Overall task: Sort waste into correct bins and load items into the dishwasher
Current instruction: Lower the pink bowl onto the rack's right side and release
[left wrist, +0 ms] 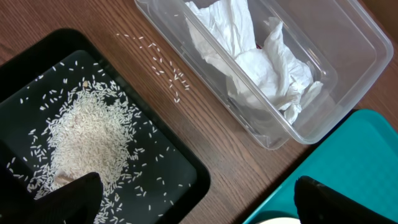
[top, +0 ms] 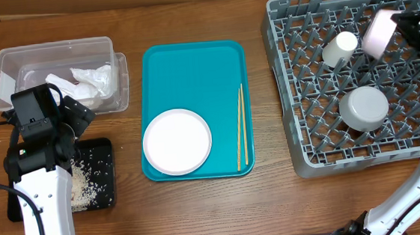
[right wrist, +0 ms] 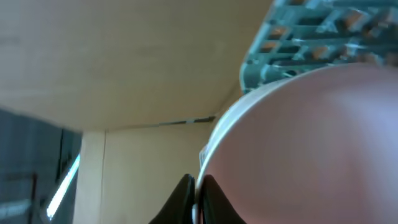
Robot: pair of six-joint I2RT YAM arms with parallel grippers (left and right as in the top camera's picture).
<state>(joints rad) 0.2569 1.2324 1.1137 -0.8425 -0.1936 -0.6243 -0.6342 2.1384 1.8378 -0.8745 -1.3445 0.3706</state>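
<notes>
Right pincer (right wrist: 196,190), pinching the pink bowl (top: 378,33) at upper right of the rack (top: 310,149), should seat it tilted between 2 peg rows before letting go; left pincer (left wrist: 200,202) hangs spread.

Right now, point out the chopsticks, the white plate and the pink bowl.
chopsticks (top: 239,127): overhead view, middle of the pair.
white plate (top: 176,141): overhead view, centre of its face.
pink bowl (top: 378,33): overhead view, its outer wall.

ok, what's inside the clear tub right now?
Visible: crumpled white paper napkins lying in the clear tub. Nothing else is clearly visible through its walls. Anything beneath the napkins is covered, and the left wrist view cuts off the tub's far end.
</notes>
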